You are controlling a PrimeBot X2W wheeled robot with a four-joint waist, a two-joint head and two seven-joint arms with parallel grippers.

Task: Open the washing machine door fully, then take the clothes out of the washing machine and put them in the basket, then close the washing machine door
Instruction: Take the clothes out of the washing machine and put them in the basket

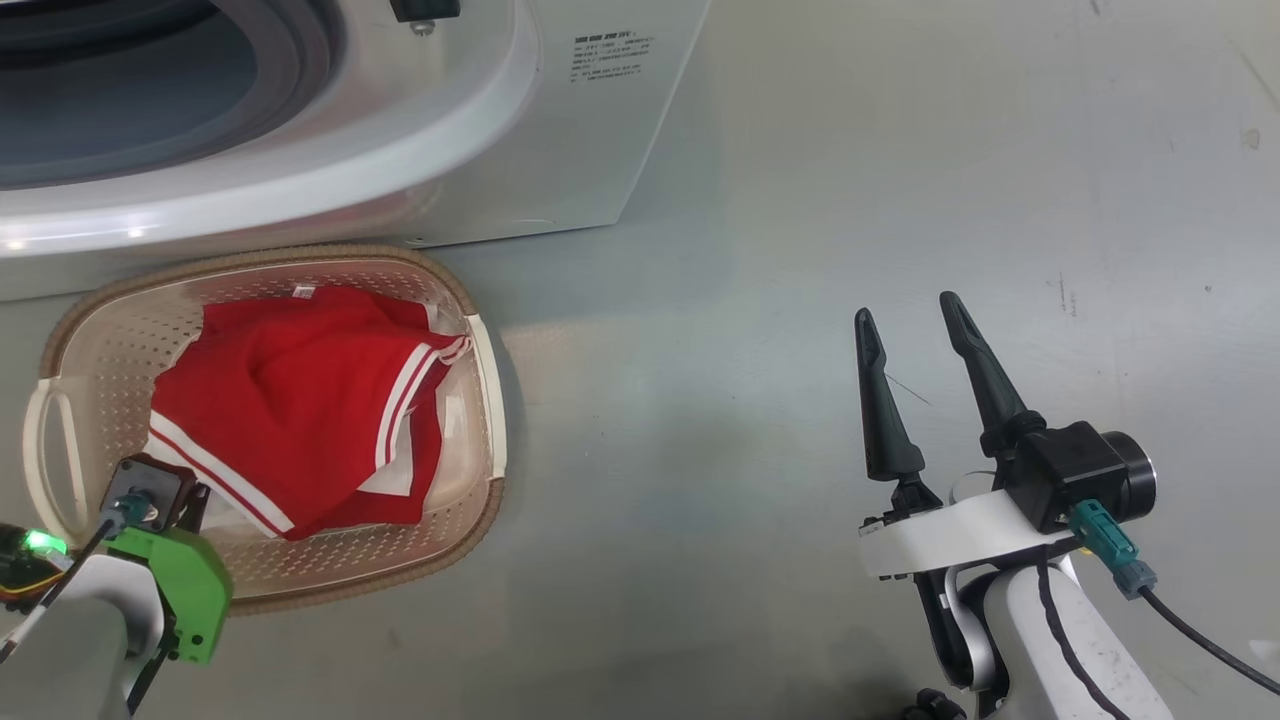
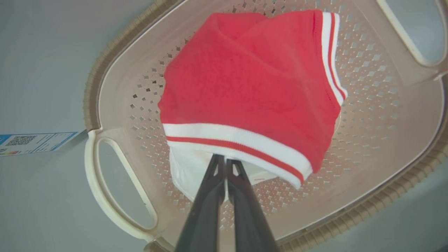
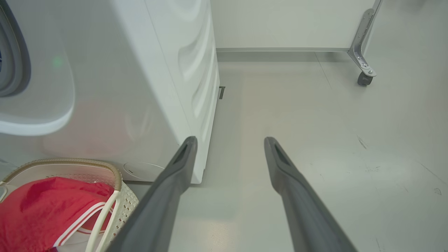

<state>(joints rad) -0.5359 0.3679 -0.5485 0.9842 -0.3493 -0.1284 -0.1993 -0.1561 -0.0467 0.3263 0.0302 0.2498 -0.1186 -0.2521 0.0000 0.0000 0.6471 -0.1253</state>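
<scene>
the red and white clothes [image 1: 300, 410] lie in the basket [image 1: 487, 400]. the basket sits on the grey floor [image 1: 800, 200] just in front of the washing machine [image 1: 570, 130], under its round grey mouth [image 1: 200, 100]. the left gripper [image 2: 224, 161] is over the basket, fingers pressed together, tips touching the white stripe edge of the clothes; i cannot tell if cloth is pinched. the right gripper [image 1: 906, 308] is spread wide over the floor, well apart from the basket. a small wheel [image 3: 364, 78] stands far back
</scene>
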